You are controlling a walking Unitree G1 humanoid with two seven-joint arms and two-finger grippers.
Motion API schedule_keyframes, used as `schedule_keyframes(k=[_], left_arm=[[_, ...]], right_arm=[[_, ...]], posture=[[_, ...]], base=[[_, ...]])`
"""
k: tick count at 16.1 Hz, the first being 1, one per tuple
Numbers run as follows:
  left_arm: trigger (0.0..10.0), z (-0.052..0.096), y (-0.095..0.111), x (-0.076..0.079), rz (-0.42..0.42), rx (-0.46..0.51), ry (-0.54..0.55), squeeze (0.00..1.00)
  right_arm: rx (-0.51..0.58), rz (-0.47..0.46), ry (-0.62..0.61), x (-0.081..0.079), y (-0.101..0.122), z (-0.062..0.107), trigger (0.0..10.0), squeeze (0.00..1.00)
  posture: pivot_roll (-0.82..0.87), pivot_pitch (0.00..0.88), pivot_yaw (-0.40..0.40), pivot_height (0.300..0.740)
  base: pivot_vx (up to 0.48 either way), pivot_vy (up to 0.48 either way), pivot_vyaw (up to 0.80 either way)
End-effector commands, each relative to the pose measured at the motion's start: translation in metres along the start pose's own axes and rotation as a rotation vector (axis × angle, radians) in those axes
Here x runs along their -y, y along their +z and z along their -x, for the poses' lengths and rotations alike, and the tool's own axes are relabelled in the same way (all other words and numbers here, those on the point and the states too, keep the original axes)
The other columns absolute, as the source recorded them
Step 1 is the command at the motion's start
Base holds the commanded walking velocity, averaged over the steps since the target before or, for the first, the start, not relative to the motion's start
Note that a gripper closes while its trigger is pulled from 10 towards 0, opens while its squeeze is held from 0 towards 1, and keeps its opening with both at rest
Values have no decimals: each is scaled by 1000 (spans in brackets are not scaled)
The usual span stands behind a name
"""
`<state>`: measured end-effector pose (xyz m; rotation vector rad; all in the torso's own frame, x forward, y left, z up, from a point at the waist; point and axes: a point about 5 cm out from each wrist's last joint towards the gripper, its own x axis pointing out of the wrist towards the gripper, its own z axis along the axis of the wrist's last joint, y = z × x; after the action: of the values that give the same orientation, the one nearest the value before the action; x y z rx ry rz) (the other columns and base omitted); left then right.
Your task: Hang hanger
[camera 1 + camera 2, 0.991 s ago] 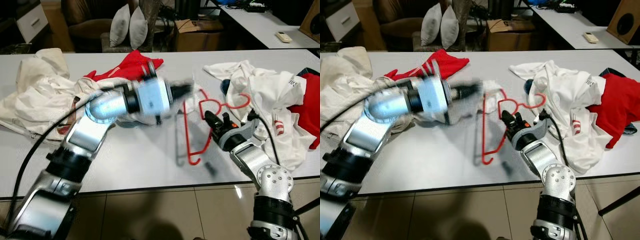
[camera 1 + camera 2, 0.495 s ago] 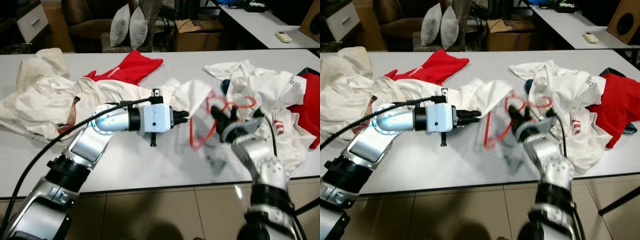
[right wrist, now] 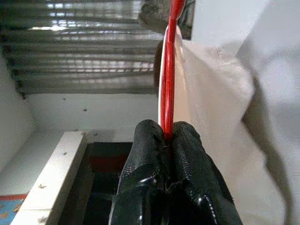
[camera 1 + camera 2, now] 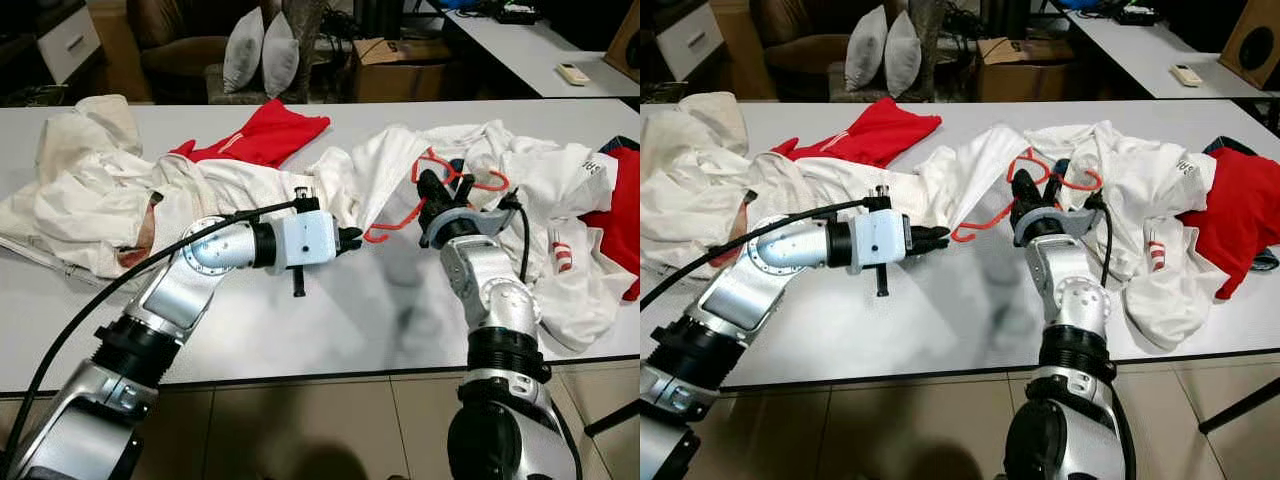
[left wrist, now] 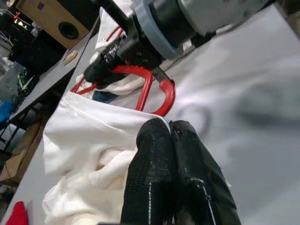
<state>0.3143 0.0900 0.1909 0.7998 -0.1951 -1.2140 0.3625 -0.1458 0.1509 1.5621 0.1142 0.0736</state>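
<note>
Since a moment ago the red hanger (image 4: pixel 437 192) has been carried into the white shirt (image 4: pixel 375 175), so dressing it seems under way. The right gripper (image 4: pixel 432 187) is clamped on the hanger's bar. The left gripper (image 4: pixel 350 239) is pinched together on the shirt's hem (just left of the hanger), holding it up.
</note>
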Motion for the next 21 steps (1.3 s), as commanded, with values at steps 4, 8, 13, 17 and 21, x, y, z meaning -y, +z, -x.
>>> schedule_keyframes(k=[4, 8, 13, 17, 21], left_arm=[[0, 0, 9, -3, -3, 43, -2, 0], [0, 3, 12, -2, 24, 79, -13, 0], [0, -6, 28, -5, 93, 181, -12, 0], [0, -16, 40, -6, 140, 243, -15, 0], [0, -20, 38, -16, 117, 212, 65, 0]], right_arm=[[79, 56, -12, -10, 5, -13, 10000, 0], [113, 58, -6, -15, 11, -20, 10000, 0], [94, 95, 2, -21, -4, -29, 10000, 0], [33, 160, -8, -20, -27, -31, 10000, 0], [-78, 276, 19, -22, -42, -21, 10000, 0]], posture=[[-172, 0, 5, 740], [-168, 0, -4, 740], [-170, 0, -7, 740], [-172, 0, 0, 740], [-172, 0, -1, 740]], base=[[0, 0, 0], [0, 0, 0], [0, 0, 0], [0, 0, 0], [0, 0, 0]])
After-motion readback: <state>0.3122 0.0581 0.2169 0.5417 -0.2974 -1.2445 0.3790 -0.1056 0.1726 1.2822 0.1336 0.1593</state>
